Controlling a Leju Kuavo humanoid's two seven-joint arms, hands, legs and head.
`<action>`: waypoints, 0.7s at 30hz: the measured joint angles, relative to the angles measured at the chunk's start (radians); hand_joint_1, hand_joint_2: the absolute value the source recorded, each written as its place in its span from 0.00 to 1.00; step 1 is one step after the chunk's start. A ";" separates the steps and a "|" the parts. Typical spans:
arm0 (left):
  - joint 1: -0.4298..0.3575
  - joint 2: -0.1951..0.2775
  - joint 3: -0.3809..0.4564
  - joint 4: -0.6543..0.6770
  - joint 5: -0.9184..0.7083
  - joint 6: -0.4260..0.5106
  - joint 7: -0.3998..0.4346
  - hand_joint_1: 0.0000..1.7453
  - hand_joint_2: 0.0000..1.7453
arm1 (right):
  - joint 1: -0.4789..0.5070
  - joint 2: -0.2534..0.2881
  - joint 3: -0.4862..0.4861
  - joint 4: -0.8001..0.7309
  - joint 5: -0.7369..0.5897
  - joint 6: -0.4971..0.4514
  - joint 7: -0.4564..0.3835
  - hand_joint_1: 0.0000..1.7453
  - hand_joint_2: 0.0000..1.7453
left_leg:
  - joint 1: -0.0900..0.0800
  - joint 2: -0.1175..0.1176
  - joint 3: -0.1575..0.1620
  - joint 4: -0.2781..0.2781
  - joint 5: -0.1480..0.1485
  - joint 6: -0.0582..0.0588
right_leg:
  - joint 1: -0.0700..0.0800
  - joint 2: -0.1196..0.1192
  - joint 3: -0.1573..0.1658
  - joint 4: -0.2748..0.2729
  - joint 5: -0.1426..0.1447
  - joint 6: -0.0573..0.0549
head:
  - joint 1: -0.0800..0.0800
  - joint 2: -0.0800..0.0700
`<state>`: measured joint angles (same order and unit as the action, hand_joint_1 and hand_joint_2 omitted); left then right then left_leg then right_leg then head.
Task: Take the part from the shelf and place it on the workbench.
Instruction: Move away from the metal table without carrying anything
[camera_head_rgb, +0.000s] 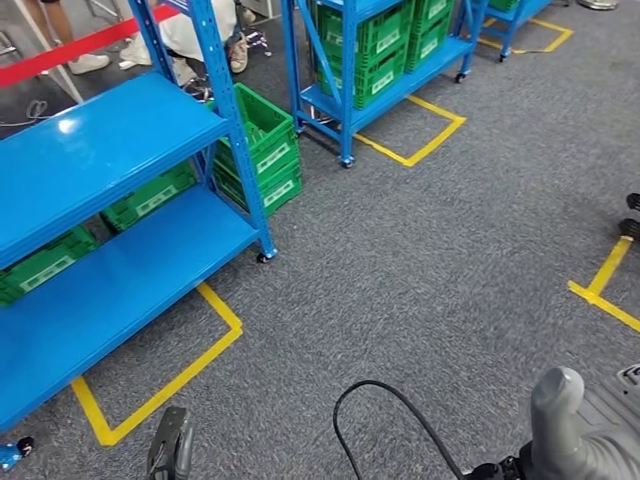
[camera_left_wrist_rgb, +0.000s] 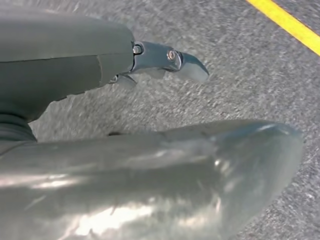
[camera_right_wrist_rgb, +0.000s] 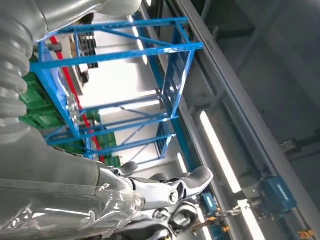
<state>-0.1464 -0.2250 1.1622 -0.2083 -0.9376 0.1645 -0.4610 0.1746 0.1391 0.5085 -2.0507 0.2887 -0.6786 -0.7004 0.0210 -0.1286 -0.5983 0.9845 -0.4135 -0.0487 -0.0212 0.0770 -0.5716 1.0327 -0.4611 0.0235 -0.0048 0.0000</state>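
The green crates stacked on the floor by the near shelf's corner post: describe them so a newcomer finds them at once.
Start at the big blue shelf on the left of the head view and follow its front corner post down. Right behind it two green crates sit stacked on the grey carpet. Unlike the green crates on the next rack, they stand on the floor, on no shelf board.

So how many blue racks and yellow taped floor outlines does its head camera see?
Blue racks: 3
Yellow floor outlines: 4
Total: 7
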 joint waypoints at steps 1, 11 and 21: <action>0.003 0.000 0.005 0.000 0.014 -0.001 -0.007 0.00 0.00 | 0.001 0.000 0.001 0.001 0.004 0.000 0.000 0.00 1.00 | -0.002 0.025 -0.011 0.020 -0.014 -0.003 | 0.001 -0.015 0.001 -0.002 0.002 -0.008 | -0.003 0.000; 0.034 -0.002 0.040 0.000 0.036 0.042 0.035 0.00 0.00 | 0.013 -0.004 0.001 0.035 -0.020 0.002 0.000 0.00 1.00 | -0.025 0.186 0.003 0.042 -0.020 0.016 | 0.023 -0.154 0.005 -0.004 -0.005 -0.017 | -0.010 0.000; 0.042 -0.014 0.047 0.000 0.035 0.052 0.049 0.00 0.00 | 0.026 -0.021 0.001 0.072 -0.016 0.006 0.000 0.00 1.00 | -0.019 0.107 0.019 -0.006 -0.006 0.054 | 0.019 -0.081 -0.114 0.271 -0.148 0.025 | -0.001 0.000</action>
<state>-0.1040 -0.2392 1.2092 -0.2083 -0.9028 0.2162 -0.4122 0.2003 0.1183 0.5093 -1.9784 0.2722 -0.6729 -0.7004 0.0023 -0.0220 -0.5793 0.9786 -0.4198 0.0057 -0.0019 -0.0045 -0.6857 1.3042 -0.6090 0.0489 -0.0054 0.0000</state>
